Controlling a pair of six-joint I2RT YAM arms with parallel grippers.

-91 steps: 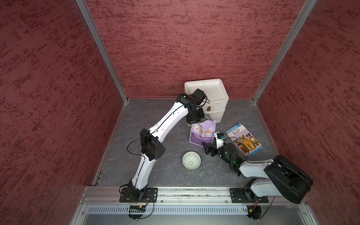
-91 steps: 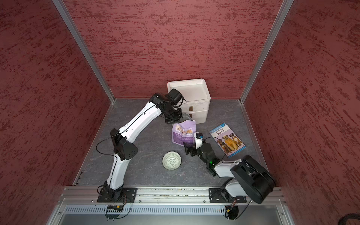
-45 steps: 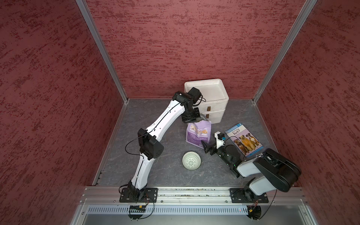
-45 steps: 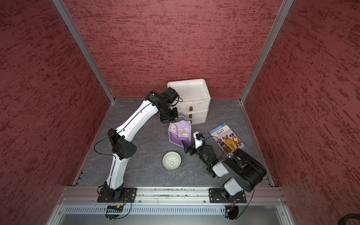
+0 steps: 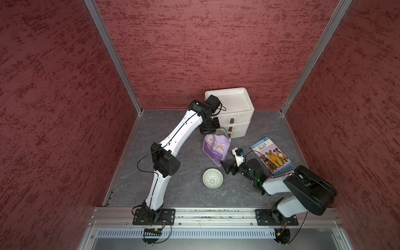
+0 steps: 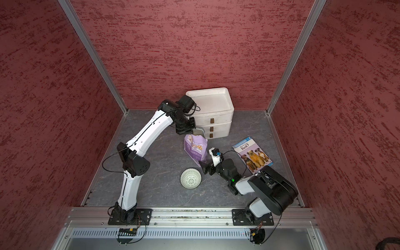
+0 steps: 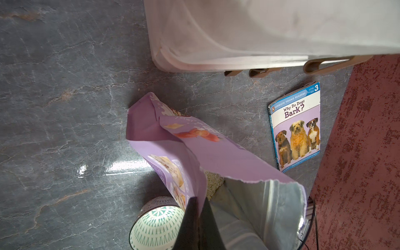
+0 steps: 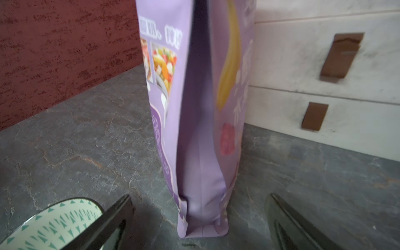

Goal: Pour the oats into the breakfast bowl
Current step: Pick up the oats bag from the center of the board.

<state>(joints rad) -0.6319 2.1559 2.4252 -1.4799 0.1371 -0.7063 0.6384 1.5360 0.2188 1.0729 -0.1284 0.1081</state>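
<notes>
The lavender pouch (image 5: 216, 149) (image 6: 195, 147) hangs upright, and my left gripper (image 7: 198, 200) is shut on its torn top edge. Inside the open mouth the pale oats (image 7: 213, 184) show. The pouch's bottom edge (image 8: 201, 229) is at the floor; I cannot tell whether it touches. My right gripper (image 8: 199, 195) (image 5: 226, 167) is open, with its jaws on either side of the pouch's bottom and apart from it. The breakfast bowl (image 5: 212, 178) (image 6: 190, 179) (image 7: 155, 225) (image 8: 54, 225), whitish with a lattice pattern, stands empty on the floor just in front of the pouch.
A white foam drawer box (image 5: 236, 112) (image 8: 313, 75) stands against the back wall, right behind the pouch. A blue dog-cover book (image 5: 271, 154) (image 7: 295, 127) lies flat to the right. Red walls close in three sides.
The left arm has carried the pouch a little to the left. The right arm's elbow has drawn in, and its open gripper has edged left with the pouch.
</notes>
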